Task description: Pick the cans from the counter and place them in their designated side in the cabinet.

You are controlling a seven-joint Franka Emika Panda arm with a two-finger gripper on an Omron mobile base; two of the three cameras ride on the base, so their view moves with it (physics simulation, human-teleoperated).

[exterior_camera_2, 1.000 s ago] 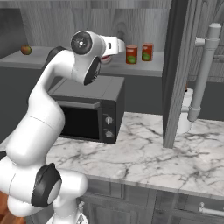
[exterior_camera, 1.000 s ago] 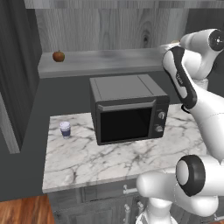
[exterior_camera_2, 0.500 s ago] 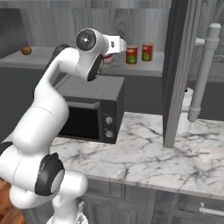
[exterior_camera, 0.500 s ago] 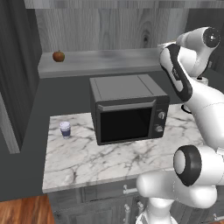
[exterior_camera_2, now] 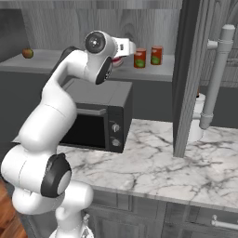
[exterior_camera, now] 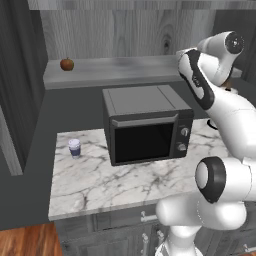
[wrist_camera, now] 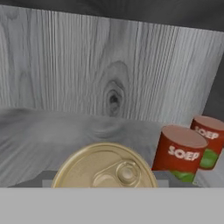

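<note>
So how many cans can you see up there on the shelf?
2. Two red soup cans stand side by side on the cabinet shelf. A third can, tan-topped, is held in the gripper; its sides are hidden. More may be out of view.

Three cans, one apple, one cup, one microwave.

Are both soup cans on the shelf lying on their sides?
No: in the hand view the two red soup cans and stand upright side by side on the cabinet shelf.
</note>
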